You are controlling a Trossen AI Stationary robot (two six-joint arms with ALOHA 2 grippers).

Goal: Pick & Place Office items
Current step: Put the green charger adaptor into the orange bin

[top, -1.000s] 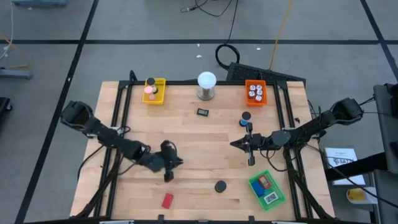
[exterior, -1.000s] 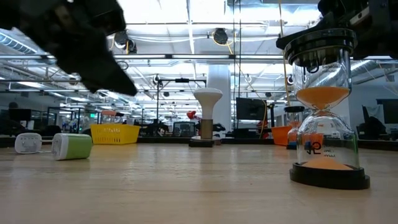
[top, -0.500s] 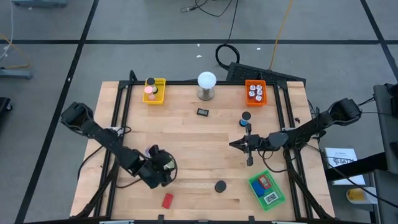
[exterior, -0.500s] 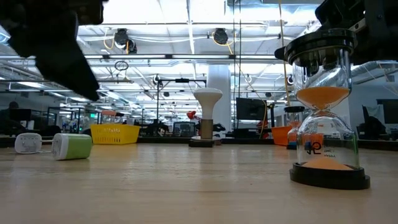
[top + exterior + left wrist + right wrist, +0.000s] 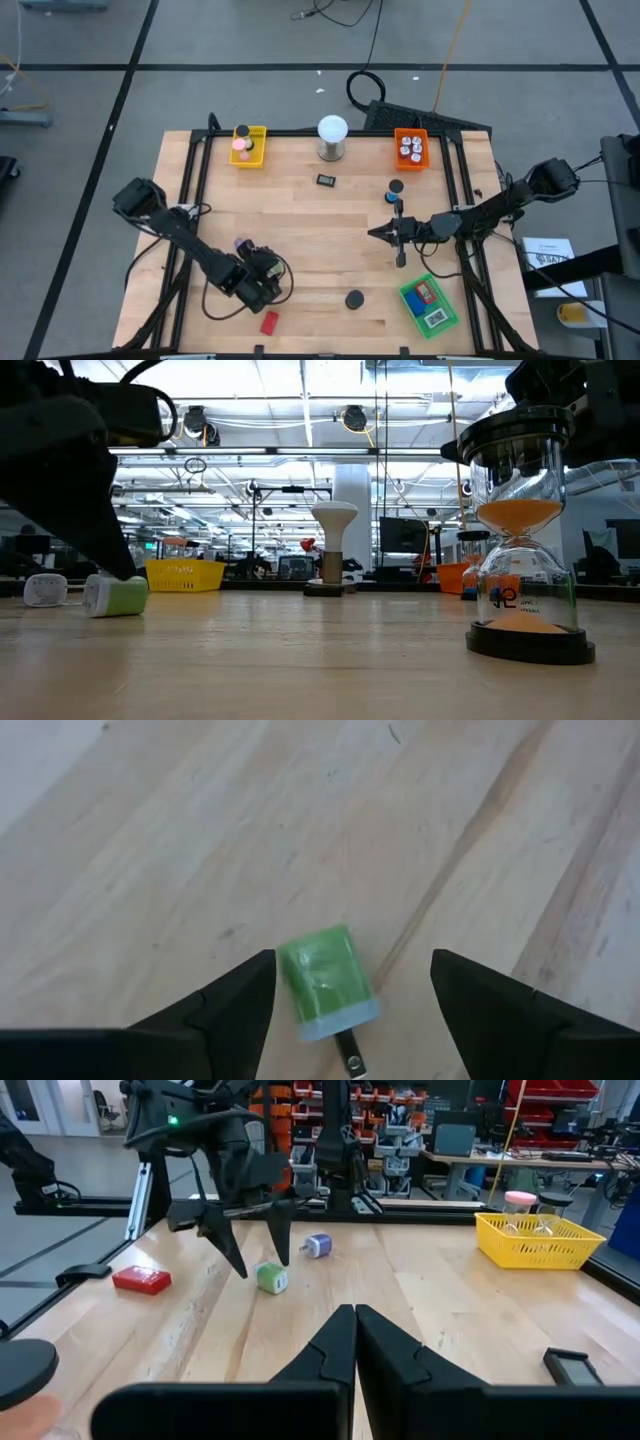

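My left gripper [image 5: 262,290] has swung toward six o'clock and spread wide, straddling the green plug [image 5: 322,982], which lies on its side, prong end toward my wrist. Right gripper [image 5: 378,232] is pinched shut, empty. Yellow tray [image 5: 248,146]: pink and black rounds. Green tray [image 5: 429,305]: red and blue blocks.

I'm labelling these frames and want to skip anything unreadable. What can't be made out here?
- Green plug-like piece: in the high view, hidden under the left tool.
- Items in the orange tray: too small in the high view to identify.
- Red block: its top markings are too small in the high view.
- Hourglass: in the low view, its top is partly covered by the dark arm above.
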